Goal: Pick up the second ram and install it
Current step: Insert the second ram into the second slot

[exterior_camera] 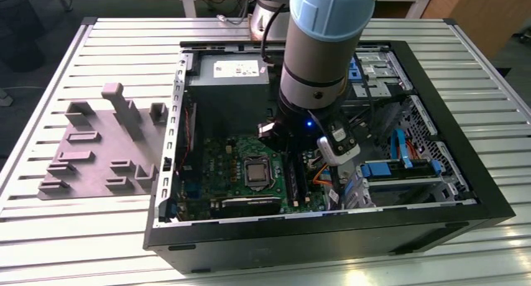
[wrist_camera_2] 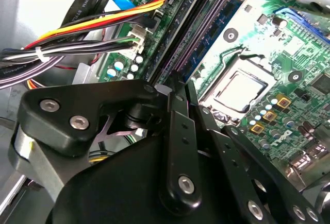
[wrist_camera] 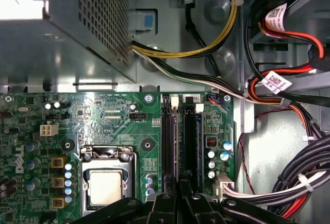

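Second ram at the motherboard slots, install nearly done

The gripper (wrist_camera: 179, 195) stood low inside the computer case (exterior_camera: 464, 202), its fingers (wrist_camera_2: 178, 131) pinching the second ram (wrist_camera: 178, 147) edge-on among the memory slots (wrist_camera: 192, 141) beside the CPU socket (wrist_camera: 105, 185); full seating couldn't be judged.

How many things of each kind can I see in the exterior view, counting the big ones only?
Metal table: 1
Computer case, lying open on the table: 1
Grey plastic holder, beside the case: 1
Robot arm, reaching down into the case: 1
Total: 4
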You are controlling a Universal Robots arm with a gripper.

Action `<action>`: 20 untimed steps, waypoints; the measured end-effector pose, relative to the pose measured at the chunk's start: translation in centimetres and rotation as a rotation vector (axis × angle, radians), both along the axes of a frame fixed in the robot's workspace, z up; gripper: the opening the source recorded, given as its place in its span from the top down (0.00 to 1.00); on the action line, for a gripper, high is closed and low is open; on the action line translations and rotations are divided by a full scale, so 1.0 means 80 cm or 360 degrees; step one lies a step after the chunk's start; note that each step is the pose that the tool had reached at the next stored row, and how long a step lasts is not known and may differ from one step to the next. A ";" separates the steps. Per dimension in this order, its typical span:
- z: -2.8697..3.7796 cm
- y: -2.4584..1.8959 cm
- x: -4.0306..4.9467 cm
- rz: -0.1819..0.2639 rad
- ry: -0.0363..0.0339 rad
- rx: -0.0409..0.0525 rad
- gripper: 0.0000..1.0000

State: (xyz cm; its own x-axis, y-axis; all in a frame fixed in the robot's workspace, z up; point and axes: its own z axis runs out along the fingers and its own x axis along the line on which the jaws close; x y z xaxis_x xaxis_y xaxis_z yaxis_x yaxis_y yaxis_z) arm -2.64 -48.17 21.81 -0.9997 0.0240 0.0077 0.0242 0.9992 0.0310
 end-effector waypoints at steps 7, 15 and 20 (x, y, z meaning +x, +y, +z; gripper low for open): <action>-0.0023 0.0000 0.000 0.0000 0.0000 0.0000 0.86; -0.0024 0.0000 0.000 0.0000 0.0000 0.0001 0.86; -0.0023 0.0000 0.000 0.0000 0.0000 0.0002 0.86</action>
